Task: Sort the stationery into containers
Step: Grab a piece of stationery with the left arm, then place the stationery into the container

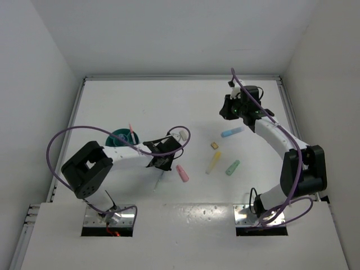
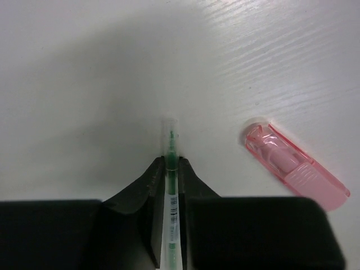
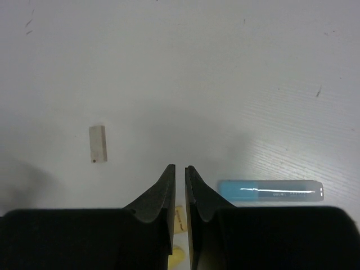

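Note:
My left gripper (image 1: 162, 162) (image 2: 170, 161) is shut on a thin green pen (image 2: 171, 194) that lies lengthwise between its jaws; the pen's clear tip (image 1: 158, 181) touches the table. A pink marker (image 1: 182, 173) (image 2: 295, 167) lies just to its right. The dark-teal cup (image 1: 117, 137) stands left of that wrist with a thin pink pen (image 1: 131, 130) leaning in it. My right gripper (image 1: 226, 111) (image 3: 179, 167) hovers at the back right, its jaws almost together with nothing between them. A blue marker (image 1: 232, 133) (image 3: 270, 190) lies beside it.
A yellow marker (image 1: 214, 162), a green marker (image 1: 233, 167) and a small tan eraser (image 1: 214, 145) (image 3: 179, 219) lie between the arms. A white eraser (image 3: 98, 144) lies left of the right gripper. Raised rails edge the table.

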Controlling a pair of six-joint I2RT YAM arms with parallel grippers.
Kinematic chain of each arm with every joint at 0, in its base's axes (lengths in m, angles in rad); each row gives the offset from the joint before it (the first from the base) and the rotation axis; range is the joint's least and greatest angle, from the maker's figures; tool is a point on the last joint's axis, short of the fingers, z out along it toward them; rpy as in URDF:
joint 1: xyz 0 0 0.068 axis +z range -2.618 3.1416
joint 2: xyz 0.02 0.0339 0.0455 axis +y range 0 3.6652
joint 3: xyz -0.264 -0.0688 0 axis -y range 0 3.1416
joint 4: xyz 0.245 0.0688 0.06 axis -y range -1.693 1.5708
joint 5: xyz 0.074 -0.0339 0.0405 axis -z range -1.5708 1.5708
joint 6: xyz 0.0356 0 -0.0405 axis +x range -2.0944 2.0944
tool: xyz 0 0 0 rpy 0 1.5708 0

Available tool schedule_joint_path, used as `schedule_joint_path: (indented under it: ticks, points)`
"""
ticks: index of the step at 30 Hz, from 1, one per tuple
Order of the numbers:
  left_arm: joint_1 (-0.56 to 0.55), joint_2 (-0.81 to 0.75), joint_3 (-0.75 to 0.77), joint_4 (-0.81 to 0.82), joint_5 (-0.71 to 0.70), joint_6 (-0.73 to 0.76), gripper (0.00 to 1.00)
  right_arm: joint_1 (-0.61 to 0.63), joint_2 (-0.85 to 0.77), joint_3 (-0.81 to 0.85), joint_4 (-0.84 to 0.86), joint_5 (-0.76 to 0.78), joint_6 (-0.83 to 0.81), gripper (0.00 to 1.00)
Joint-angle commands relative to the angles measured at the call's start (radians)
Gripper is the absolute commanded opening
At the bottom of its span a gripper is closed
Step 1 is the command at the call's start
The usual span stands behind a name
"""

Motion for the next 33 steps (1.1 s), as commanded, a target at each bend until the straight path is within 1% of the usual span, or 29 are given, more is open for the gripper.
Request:
schedule_joint_path:
  ticks: [1,4,5,8,9,11,12,13,14,15,16,17,18,19,20,21,22,24,26,29,33]
  points:
    - [0.016,0.025,0.006,-0.004,0.016,0.017,0.14,-0.011,-0.037,0.004,0.011,-0.030,0.015,0.12]
    - [0.016,-0.013,0.016,-0.025,-0.028,-0.008,0.03,-0.011,-0.037,0.004,0.011,-0.039,0.015,0.12]
    - [0.016,-0.036,0.049,-0.041,-0.069,-0.017,0.00,-0.020,-0.037,0.004,0.011,-0.040,0.015,0.12]
    - [0.016,-0.176,0.143,-0.064,-0.175,-0.043,0.00,-0.020,-0.037,0.004,0.011,-0.072,0.015,0.12]
    - [0.016,-0.260,0.163,-0.064,-0.212,-0.043,0.00,-0.020,-0.037,0.004,0.011,-0.088,0.015,0.12]
    - [0.016,-0.340,0.190,-0.036,-0.290,-0.052,0.00,-0.020,-0.028,0.004,0.011,-0.136,0.002,0.14]
    - [0.016,-0.378,0.191,-0.023,-0.380,-0.052,0.00,-0.020,-0.027,0.004,0.011,-0.200,-0.020,0.16]
    - [0.036,-0.445,0.191,-0.006,-0.425,-0.052,0.00,-0.029,-0.027,0.004,0.011,-0.231,-0.031,0.20]
    - [0.047,-0.476,0.191,0.023,-0.474,-0.052,0.00,-0.029,-0.027,-0.008,0.011,-0.265,-0.031,0.30]
    - [0.047,-0.504,0.168,0.043,-0.580,-0.052,0.00,-0.029,-0.027,-0.009,0.023,-0.332,-0.047,0.34]
    - [0.060,-0.529,0.152,0.068,-0.637,-0.052,0.00,-0.029,-0.018,-0.018,0.023,-0.357,-0.059,0.37]
    - [0.076,-0.562,0.137,0.091,-0.704,-0.093,0.00,-0.029,-0.018,-0.018,0.023,-0.386,-0.059,0.37]
    - [0.088,-0.563,0.123,0.091,-0.805,-0.109,0.00,-0.029,-0.018,-0.018,0.023,-0.397,-0.059,0.36]
    - [0.112,-0.572,0.112,0.080,-0.856,-0.141,0.00,-0.029,-0.008,-0.018,0.023,-0.397,-0.059,0.28]
    - [0.123,-0.572,0.112,0.070,-0.896,-0.178,0.00,-0.029,-0.007,-0.018,0.023,-0.409,-0.070,0.10]
    - [0.123,-0.563,0.103,0.070,-0.971,-0.190,0.00,-0.029,-0.007,-0.018,0.023,-0.409,-0.070,0.03]
    - [0.137,-0.549,0.103,0.070,-0.999,-0.201,0.00,-0.029,-0.007,-0.018,0.023,-0.409,-0.070,0.00]
    - [0.154,-0.528,0.094,0.100,-1.025,-0.201,0.00,-0.029,-0.007,-0.027,0.034,-0.418,-0.070,0.00]
    - [0.182,-0.489,0.085,0.140,-1.050,-0.169,0.00,-0.029,-0.007,-0.027,0.034,-0.428,-0.070,0.00]
    - [0.208,-0.445,0.065,0.241,-1.050,-0.118,0.00,-0.039,-0.007,-0.027,0.034,-0.428,-0.070,0.00]
    - [0.228,-0.391,0.045,0.263,-1.068,-0.108,0.00,-0.048,-0.007,-0.036,0.043,-0.428,-0.070,0.00]
